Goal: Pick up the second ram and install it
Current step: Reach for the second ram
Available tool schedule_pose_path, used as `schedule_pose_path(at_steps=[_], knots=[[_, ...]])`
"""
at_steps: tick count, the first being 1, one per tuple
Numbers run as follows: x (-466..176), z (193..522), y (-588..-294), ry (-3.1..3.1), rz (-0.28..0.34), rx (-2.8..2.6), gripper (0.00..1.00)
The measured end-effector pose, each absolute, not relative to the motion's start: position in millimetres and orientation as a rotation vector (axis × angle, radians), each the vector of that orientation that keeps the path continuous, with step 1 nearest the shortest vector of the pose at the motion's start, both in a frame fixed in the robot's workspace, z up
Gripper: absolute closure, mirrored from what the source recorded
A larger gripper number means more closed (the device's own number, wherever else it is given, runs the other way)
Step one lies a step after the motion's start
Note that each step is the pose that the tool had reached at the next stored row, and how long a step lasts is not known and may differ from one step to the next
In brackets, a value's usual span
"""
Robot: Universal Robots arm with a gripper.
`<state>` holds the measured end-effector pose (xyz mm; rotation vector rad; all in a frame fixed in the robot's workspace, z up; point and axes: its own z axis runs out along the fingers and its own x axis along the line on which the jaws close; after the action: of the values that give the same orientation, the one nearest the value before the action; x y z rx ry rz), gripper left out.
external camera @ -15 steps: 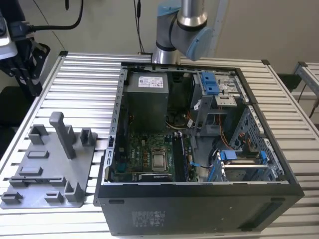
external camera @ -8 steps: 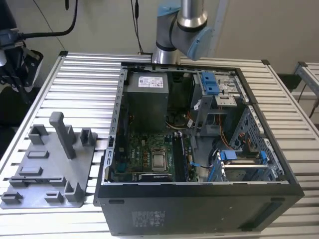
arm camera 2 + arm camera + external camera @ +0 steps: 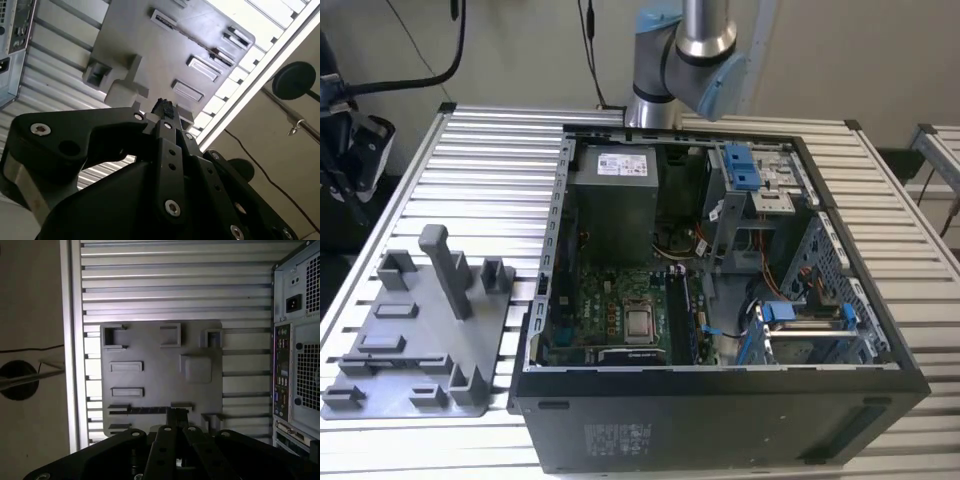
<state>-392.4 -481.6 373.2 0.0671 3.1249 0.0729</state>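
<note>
gripper (image 3: 162,107): jaws seen closed together, poised above grey holder tray (image 3: 155,347) | second ram (image 3: 142,410): seated in a tray slot, not gripped | tray set on slatted desk (image 3: 175,290) beside computer case (image 3: 300,340)

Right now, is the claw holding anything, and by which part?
No, nothing. The claw hangs over the tray, and it grips nothing.

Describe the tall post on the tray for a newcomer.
On the slatted table, at the exterior view's left of the open computer case, lies a grey tray. The post stands on it, far taller than the low blocks around it.
</note>
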Motion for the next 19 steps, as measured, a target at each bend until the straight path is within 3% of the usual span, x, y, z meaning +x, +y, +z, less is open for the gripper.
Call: schedule_pose_path(at_steps=[10,19], knots=[[-393,372,-503,3.127,0.073,0.067,0.89],[-400,368,-504,3.142,0.073,0.068,0.89]])
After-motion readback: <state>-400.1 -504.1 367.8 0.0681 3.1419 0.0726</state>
